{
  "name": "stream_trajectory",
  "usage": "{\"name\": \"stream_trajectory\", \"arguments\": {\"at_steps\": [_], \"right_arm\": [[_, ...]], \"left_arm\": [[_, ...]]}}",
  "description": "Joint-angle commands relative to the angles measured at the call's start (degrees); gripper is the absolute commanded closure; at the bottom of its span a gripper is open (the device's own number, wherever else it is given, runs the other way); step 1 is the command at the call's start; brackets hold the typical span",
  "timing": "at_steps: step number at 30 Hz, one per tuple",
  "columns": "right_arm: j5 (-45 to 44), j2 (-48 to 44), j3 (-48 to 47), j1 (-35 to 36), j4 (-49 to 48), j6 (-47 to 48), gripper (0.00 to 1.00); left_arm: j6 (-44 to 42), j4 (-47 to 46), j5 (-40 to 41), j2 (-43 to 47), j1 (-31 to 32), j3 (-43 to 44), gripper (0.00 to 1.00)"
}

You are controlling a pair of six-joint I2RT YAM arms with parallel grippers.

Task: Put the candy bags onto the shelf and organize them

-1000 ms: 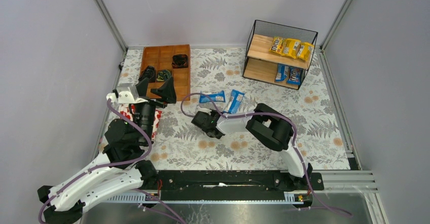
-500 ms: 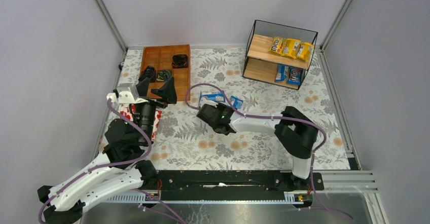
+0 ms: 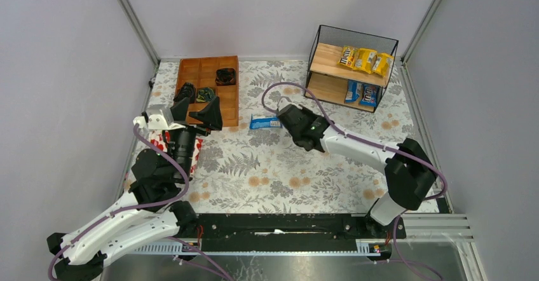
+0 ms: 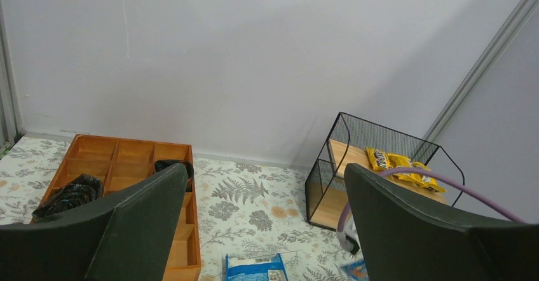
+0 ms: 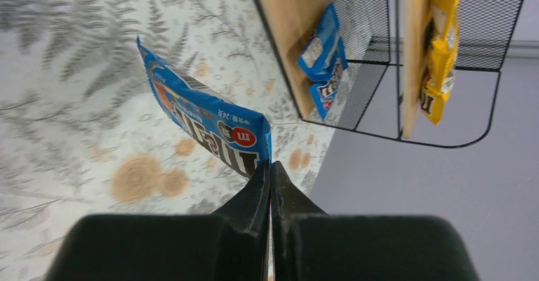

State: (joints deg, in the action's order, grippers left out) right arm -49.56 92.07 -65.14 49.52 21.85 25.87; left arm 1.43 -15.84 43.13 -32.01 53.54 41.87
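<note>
My right gripper [image 5: 270, 164] is shut on the edge of a blue candy bag [image 5: 203, 125], which hangs above the floral table. From above, the right gripper [image 3: 288, 113] sits mid-table, left of the shelf [image 3: 327, 57], and the held bag is hidden under it. A second blue bag [image 3: 265, 123] lies flat just to its left. Three yellow bags [image 3: 364, 59] lie on the shelf's top board and two blue bags [image 3: 362, 93] on the lower board. My left gripper [image 3: 194, 111] is open and empty, off to the left beside the tray.
A brown compartment tray [image 3: 236, 90] with dark items stands at the back left. A red-and-white pouch [image 3: 196, 152] lies under the left arm. The right arm's purple cable [image 3: 279, 87] loops above the table near the shelf. Grey walls enclose the table.
The right gripper has closed on one blue bag, lifted it and carried it right and back toward the shelf. The left arm has not moved.
</note>
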Motion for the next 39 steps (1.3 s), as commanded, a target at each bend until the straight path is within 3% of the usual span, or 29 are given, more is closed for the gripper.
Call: {"name": "stream_trajectory", "arguments": {"at_steps": [1,10,25,39], "right_arm": [[1.01,-1.3,0.45,-5.13,-8.74,10.89,1.0],[1.56,6.16,-1.64,-13.27,-24.46,26.77,1.0],[2.68,13.77,-2.05,-17.48,-44.63,51.27,1.0],[6.22,18.84,-2.8,-20.95,-48.38,54.86,1.0]], "left_arm": [[0.33,-0.51,-0.47,-0.78,-0.16,1.38,0.01],[-0.15,-1.02,-0.18,-2.11,-0.14,1.29,0.01],[-0.73,-1.83,0.02,-2.96,-0.19,0.67,0.01],[-0.82,-1.83,-0.24,-3.73,-0.17,0.69,0.01]]}}
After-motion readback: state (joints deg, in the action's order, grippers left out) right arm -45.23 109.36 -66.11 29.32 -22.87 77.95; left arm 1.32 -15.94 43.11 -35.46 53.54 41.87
